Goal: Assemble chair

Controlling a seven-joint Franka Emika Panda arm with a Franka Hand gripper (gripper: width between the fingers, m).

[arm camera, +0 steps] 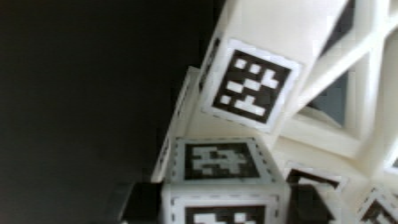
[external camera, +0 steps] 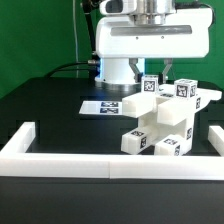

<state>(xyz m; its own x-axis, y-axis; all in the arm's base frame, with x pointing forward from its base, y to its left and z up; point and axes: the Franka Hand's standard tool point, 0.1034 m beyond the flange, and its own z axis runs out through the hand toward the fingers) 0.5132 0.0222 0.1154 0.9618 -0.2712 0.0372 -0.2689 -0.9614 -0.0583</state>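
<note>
- My arm (external camera: 150, 12) hung straight down from overhead in the exterior view, wrist vertical.
- My gripper (external camera: 152, 70) pointed downward, fingers low; I couldn't judge their gap.
- The wrist view showed both fingers.

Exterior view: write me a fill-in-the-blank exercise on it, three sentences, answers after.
1. The chair parts are ___ in colour, with black-and-white square tags.
2. The marker board lies flat on the ___ table.
3. In the exterior view, the marker board lies to the ___ of the chair.

Missing words: white; black; left
</note>
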